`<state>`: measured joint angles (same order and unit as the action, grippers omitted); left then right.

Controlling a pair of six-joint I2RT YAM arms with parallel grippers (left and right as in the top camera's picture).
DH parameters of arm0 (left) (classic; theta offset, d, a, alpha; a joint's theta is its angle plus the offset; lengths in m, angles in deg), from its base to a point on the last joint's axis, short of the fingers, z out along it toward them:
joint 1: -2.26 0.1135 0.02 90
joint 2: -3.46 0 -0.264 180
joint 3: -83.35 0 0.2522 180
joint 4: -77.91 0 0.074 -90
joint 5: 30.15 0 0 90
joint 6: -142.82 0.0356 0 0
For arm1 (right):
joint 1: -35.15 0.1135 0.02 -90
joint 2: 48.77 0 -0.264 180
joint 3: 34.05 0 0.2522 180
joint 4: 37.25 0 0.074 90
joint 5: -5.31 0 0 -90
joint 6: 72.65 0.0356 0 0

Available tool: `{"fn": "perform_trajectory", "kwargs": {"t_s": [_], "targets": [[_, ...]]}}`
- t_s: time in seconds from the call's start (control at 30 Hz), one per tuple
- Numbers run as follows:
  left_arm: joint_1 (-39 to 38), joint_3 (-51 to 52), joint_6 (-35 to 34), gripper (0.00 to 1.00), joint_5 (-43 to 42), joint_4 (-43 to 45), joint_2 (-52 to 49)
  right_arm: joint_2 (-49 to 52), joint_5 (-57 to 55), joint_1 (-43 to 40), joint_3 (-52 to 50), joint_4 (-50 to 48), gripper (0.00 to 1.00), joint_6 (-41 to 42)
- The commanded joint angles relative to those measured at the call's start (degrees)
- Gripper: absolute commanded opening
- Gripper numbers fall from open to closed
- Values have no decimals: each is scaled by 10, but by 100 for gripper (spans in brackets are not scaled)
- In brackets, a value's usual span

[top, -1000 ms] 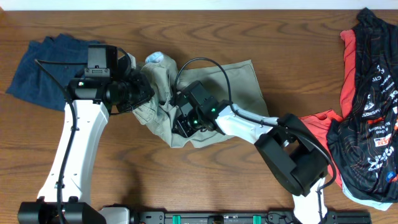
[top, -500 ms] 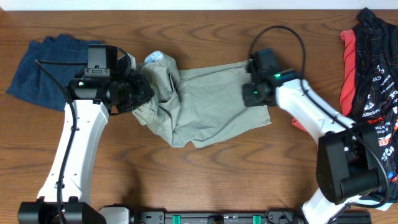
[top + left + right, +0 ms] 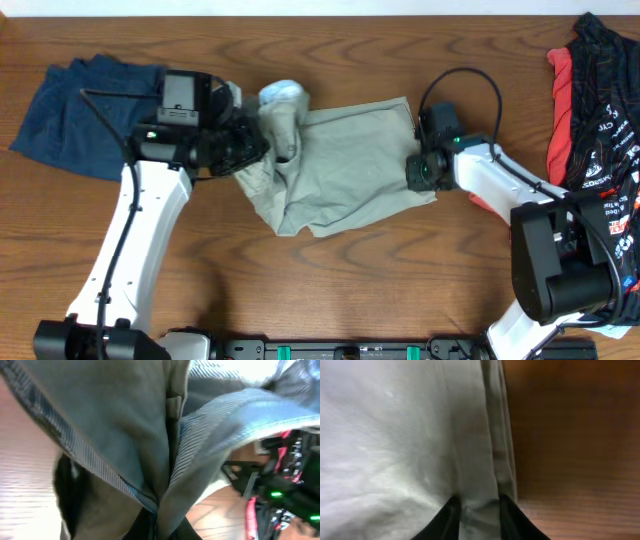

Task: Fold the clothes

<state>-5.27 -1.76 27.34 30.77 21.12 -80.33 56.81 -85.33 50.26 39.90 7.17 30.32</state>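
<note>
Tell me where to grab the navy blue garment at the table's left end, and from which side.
Probably best to pinch the navy blue cloth garment at its near-left corner, coming straight down on the outer left side. It lies flat and rumpled, that corner juts out alone, and its right edge runs under the left arm.

**Wooden table: three lots of cloth**

Table (image 3: pixel 340 40): dark brown wood, grain running left to right, bare along the far and near edges.

Mid-table: khaki shorts (image 3: pixel 345 165), crumpled, right part spread fairly flat on the wood. The left end is bunched and raised, with pale blue lining showing at the top.

Far left: navy garment (image 3: pixel 70 115), rumpled, flat on the wood, apart from the shorts.

Far right: black-and-red sportswear (image 3: pixel 600 130) in a heap, running off the right edge of view.

Right wrist view: the hem of the shorts lies against bare wood.
</note>
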Motion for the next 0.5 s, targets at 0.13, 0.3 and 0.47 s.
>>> {"fn": "perform_trajectory", "kwargs": {"t_s": [0.13,0.3,0.47], "targets": [[-76,-15,-123,6,-31,64,10,10,16,31,-50,-23,20,29],[-131,-15,-156,6,-27,120,4,10,26,55,-51,-24,20,42],[-171,-15,-156,6,15,125,-13,10,26,86,-51,-24,19,66]]}}
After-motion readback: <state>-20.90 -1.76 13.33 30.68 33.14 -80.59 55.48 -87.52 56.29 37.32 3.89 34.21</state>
